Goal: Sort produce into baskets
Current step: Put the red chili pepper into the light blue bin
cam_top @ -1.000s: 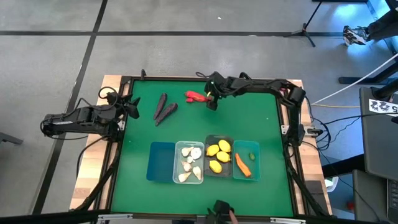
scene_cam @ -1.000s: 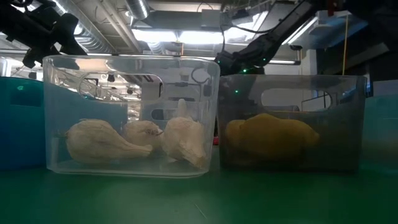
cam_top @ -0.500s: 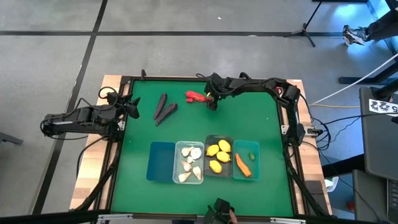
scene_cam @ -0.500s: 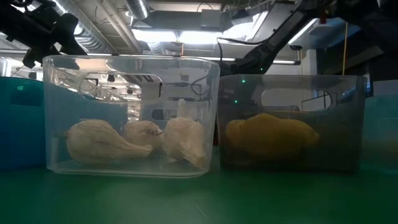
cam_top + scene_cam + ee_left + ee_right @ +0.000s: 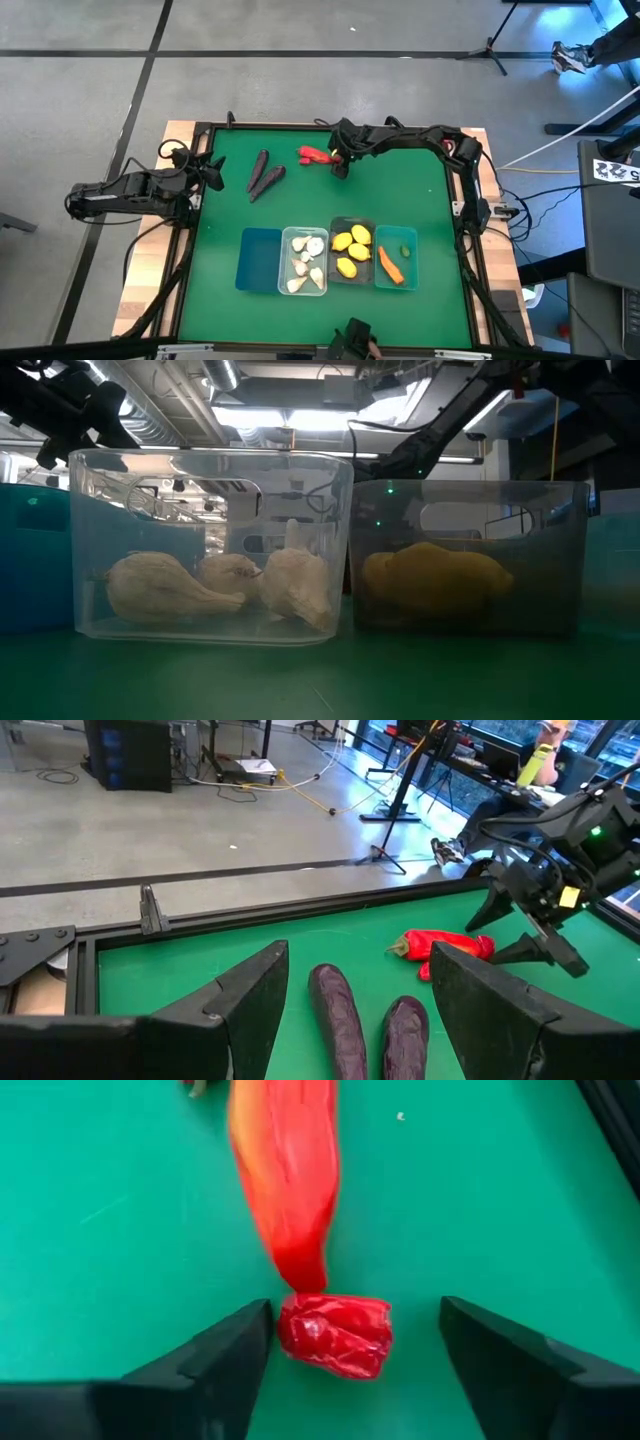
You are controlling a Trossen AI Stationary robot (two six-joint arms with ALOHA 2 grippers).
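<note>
Green table (image 5: 420, 190): right gripper (image 5: 340, 163) sits at the red pepper (image 5: 316, 155), jaws spread and straddling its near end, long axis pointing straight away.

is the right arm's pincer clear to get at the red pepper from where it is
Probably yes: the right pincer is open with the red pepper lying between its fingers on bare green table, nothing between them.

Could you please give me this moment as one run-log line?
right gripper: open, fingers either side of red pepper | left gripper: open, waiting at table edge | purple pieces: unsorted
</note>
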